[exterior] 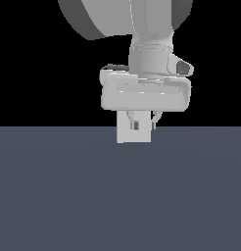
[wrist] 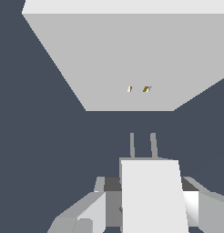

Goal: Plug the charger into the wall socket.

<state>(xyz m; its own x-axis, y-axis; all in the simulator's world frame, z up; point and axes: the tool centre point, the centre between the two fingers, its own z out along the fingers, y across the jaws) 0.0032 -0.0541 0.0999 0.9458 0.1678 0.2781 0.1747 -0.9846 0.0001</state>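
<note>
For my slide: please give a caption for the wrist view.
Gripper holds white block charger, prongs facing flat white wall socket.

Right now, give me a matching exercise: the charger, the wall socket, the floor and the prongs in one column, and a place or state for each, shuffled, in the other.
Column one:
1. charger
2. wall socket
3. floor
4. prongs

Column two:
A. dark blue-grey surface under everything
B. white block held between the jaws of the gripper
C. white plate with two small holes, facing the block
D. two thin pins pointing at the plate, not yet in it

Pairs: 1-B, 2-C, 3-A, 4-D
</note>
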